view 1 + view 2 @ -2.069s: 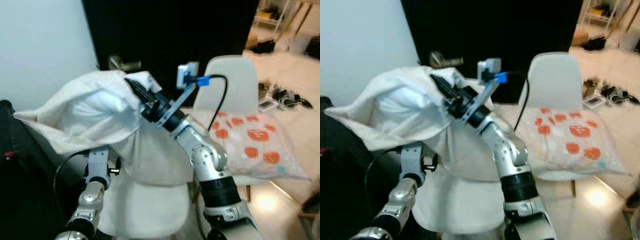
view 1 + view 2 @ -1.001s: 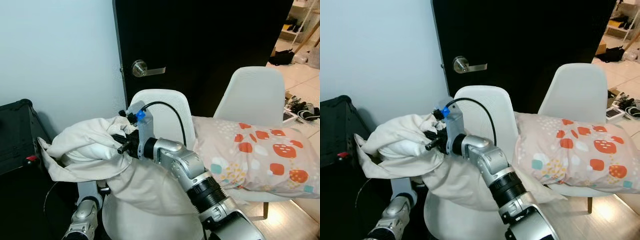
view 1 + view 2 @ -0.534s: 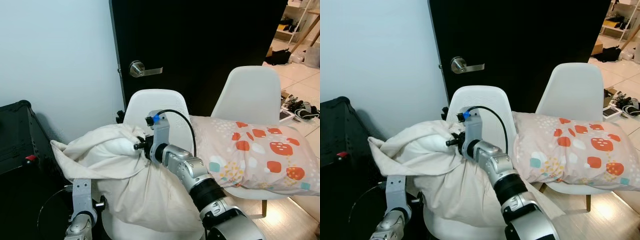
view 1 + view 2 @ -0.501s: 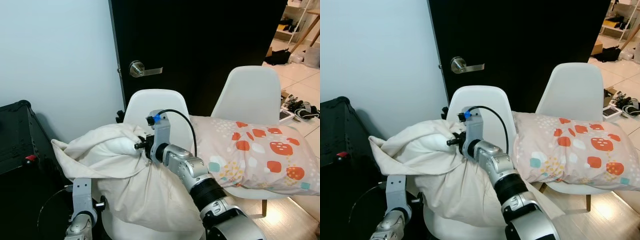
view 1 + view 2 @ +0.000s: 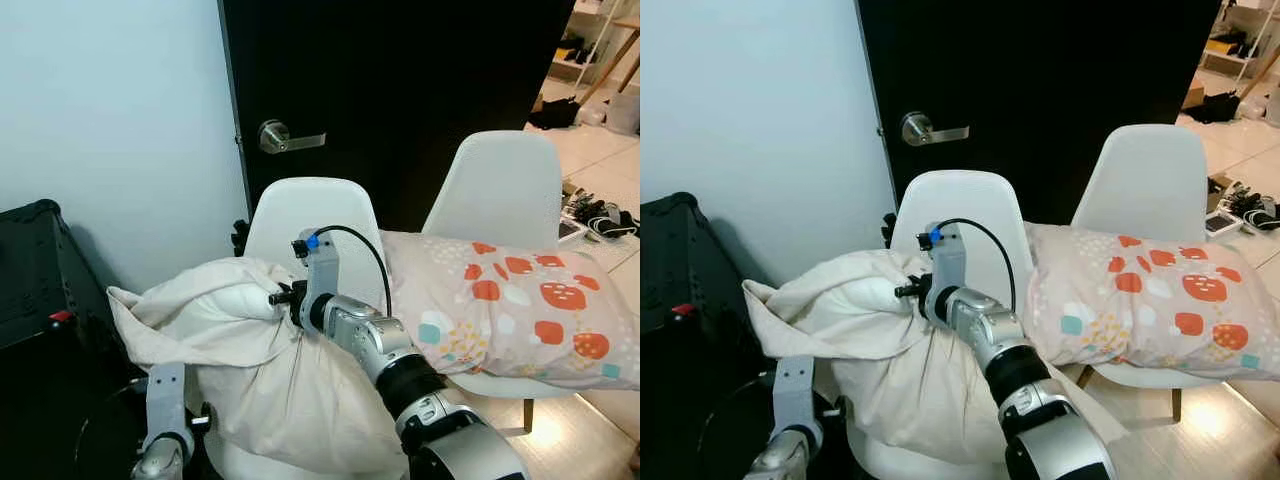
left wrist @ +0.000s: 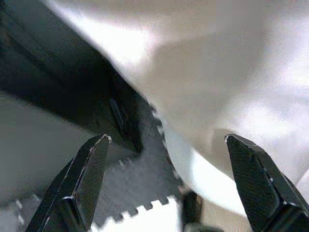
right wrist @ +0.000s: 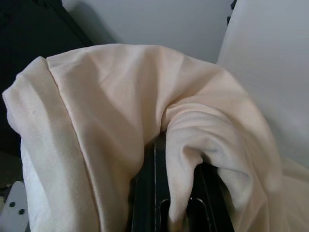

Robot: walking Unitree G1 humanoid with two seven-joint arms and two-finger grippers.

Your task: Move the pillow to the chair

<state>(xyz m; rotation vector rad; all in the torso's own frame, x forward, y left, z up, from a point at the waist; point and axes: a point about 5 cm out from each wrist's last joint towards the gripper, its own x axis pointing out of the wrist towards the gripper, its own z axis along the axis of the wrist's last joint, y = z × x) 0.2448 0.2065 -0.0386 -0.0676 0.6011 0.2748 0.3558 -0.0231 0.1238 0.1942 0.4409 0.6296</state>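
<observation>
Fingers of your right gripper (image 5: 908, 290) are clamped on a fold of the large cream fabric pillow (image 5: 855, 330); the right wrist view shows cloth bunched between the two black fingers (image 7: 145, 198). Your right arm reaches across the pillow's upper side, with a black cable looping from the blue connector on its wrist camera.

Your left gripper (image 6: 166, 179) is low at the pillow's near left side, fingers spread wide with nothing between them; its wrist view shows the white seat edge and cloth just ahead.

You see the pillow resting on the seat of the near white moulded plastic chair (image 5: 960, 215), leaning against its backrest and overhanging the seat toward the black case (image 5: 30, 270) on the left.

Beside it, a second white chair (image 5: 1140, 170) holds a patterned pillow with orange spots (image 5: 1140, 300). Behind both stand a black door with a silver lever handle (image 5: 930, 130) and a pale wall.
</observation>
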